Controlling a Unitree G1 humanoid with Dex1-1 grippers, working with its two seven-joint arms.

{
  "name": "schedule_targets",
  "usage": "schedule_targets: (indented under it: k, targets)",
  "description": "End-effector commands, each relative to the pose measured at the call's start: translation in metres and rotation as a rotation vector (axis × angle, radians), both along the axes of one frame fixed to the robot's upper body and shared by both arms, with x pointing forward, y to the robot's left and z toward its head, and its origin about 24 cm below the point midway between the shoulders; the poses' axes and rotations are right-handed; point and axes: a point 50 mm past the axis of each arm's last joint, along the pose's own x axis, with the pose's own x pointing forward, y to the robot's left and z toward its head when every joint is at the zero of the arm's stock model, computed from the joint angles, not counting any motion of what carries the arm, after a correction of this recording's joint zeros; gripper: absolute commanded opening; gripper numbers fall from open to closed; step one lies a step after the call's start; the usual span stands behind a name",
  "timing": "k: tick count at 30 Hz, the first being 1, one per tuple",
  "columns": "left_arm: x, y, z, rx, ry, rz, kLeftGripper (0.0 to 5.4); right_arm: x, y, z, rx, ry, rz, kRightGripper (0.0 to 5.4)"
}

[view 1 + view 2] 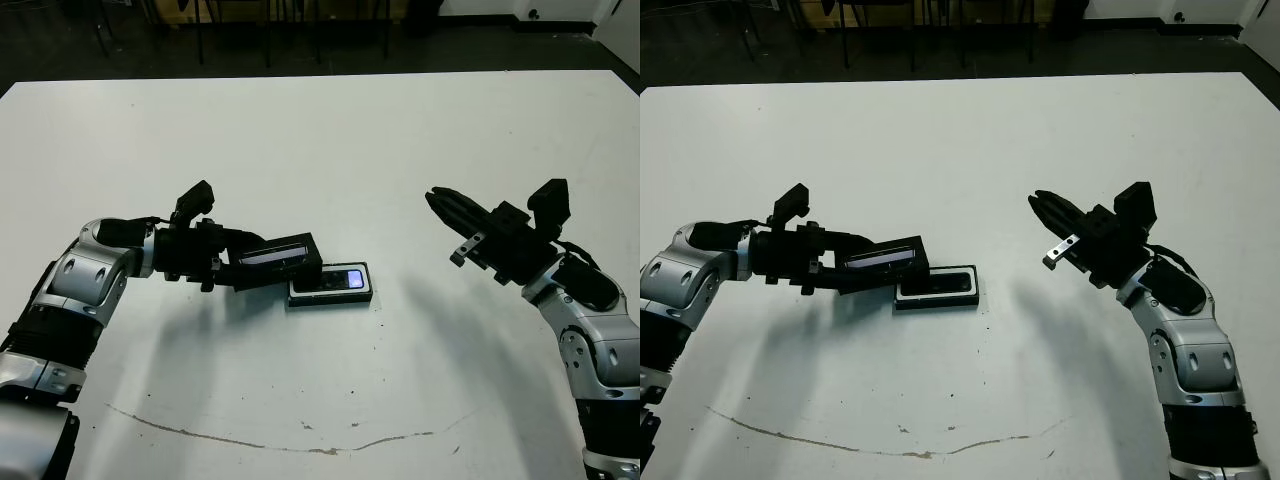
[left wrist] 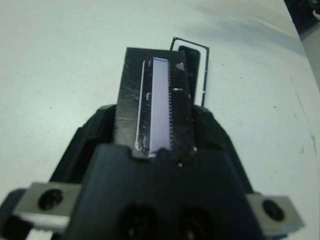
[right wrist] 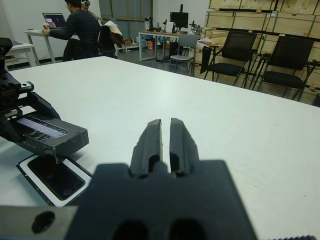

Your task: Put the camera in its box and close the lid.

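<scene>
Left gripper point(image 1: 232, 268) clamping lid point(image 1: 280, 255), half hiding boxed camera point(image 1: 338, 281)

No text or label can be read anywhere

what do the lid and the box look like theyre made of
The lid, held in the left gripper, looks like matte black card or plastic; faint scuffs show on its face. Its long pale lilac strip looks like part of a picture printed on the lid. The box has a thin black rim and flat white lining, probably card or foam; which one cannot be told. The camera inside looks like smooth black plastic.
</scene>
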Motion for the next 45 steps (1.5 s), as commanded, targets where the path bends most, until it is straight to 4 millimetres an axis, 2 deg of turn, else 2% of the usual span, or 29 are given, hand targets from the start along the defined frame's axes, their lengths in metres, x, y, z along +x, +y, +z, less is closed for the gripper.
schedule_targets:
  k: [1, 9, 29, 37, 45]
  targets:
    - [-0.004, 0.003, -0.009, 0.005, 0.037, -0.001, 2.76, 0.0, 0.0, -0.001, -0.023, 0.006, 0.0, 0.0]
    - [-0.006, -0.008, -0.017, 0.006, 0.069, -0.046, 2.76, -0.001, 0.0, -0.003, -0.017, 0.02, -0.002, 0.0]
    - [0.001, -0.061, -0.046, 0.016, 0.199, -0.198, 2.76, -0.002, -0.002, -0.006, -0.016, 0.016, -0.006, 0.0]
    - [0.002, -0.073, -0.054, 0.07, 0.16, -0.202, 2.75, -0.002, -0.003, -0.007, -0.028, 0.012, -0.006, 0.0]
    - [0.003, -0.091, -0.055, 0.2, 0.102, -0.285, 2.75, -0.002, -0.003, -0.007, -0.023, 0.007, 0.001, 0.0]
